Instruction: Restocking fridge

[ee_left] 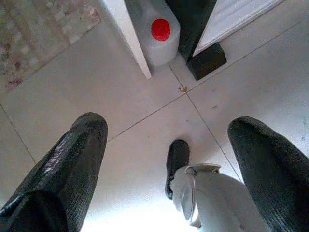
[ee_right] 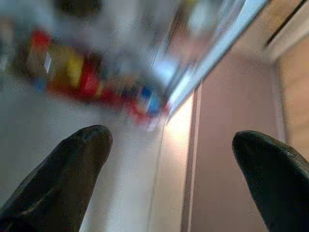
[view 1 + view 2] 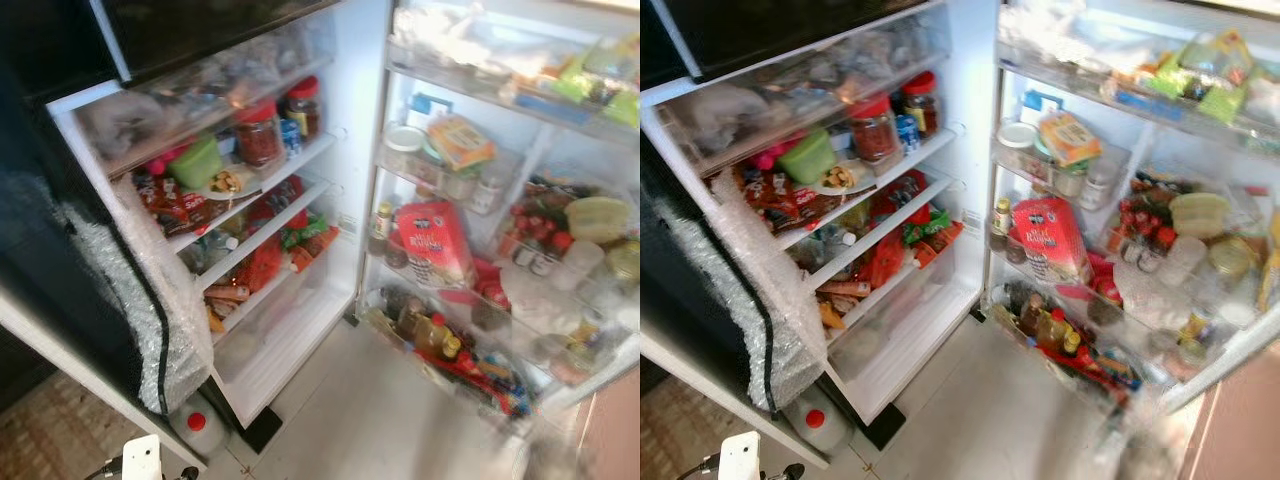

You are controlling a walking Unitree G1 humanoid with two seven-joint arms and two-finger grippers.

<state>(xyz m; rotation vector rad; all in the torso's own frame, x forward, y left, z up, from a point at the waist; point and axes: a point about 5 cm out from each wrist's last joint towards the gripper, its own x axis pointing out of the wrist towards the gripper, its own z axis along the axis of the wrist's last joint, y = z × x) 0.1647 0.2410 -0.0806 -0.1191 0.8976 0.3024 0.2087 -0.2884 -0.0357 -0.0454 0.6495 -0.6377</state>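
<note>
The fridge stands open before me. Its inner shelves hold red-lidded jars, a green bowl and red packets. The door racks on the right carry a red bag, bottles and tubs. My left gripper hangs low over the tiled floor, open, with nothing between its fingers. My right gripper is open too and holds nothing. It sits near the lower outer corner of the door, in a blurred view.
A white jug with a red cap stands on the floor at the fridge's lower left corner, beside a black foot block. Bubble wrap hangs on the dark left side. Pale tiled floor lies before the fridge.
</note>
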